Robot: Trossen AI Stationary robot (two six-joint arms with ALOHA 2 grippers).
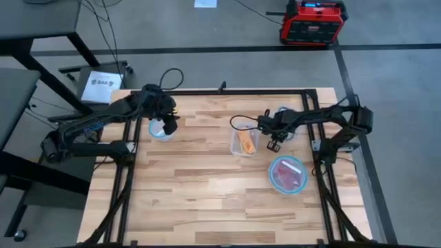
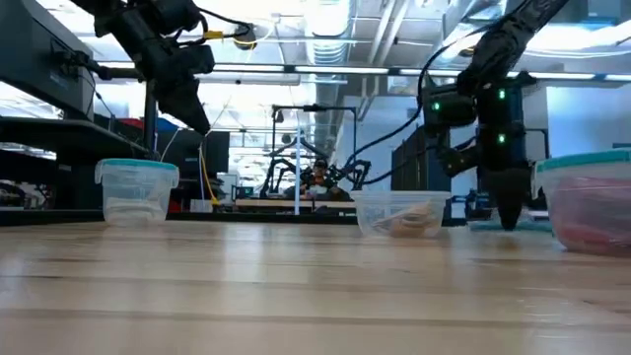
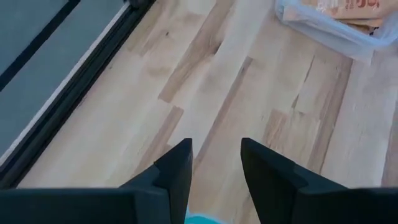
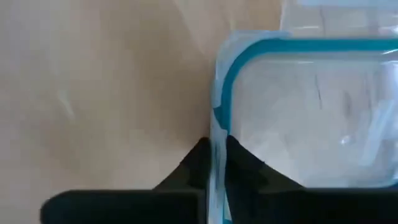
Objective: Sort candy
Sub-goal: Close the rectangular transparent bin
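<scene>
Right gripper [image 4: 214, 171] pinching the rim of a clear blue-rimmed lid [image 4: 311, 112].
Left gripper [image 3: 214, 165] hangs spread above the wooden table [image 3: 249, 106]; orange-white candy [image 1: 246, 142] sits binned just beside that lid.

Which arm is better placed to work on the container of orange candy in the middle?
Right. The right gripper sits down beside that container, pinching a clear blue-rimmed piece; the open left gripper hangs over the round tub farther off.

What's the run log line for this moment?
left gripper: open, above round tub | right gripper: shut on blue-rimmed lid rim
</scene>
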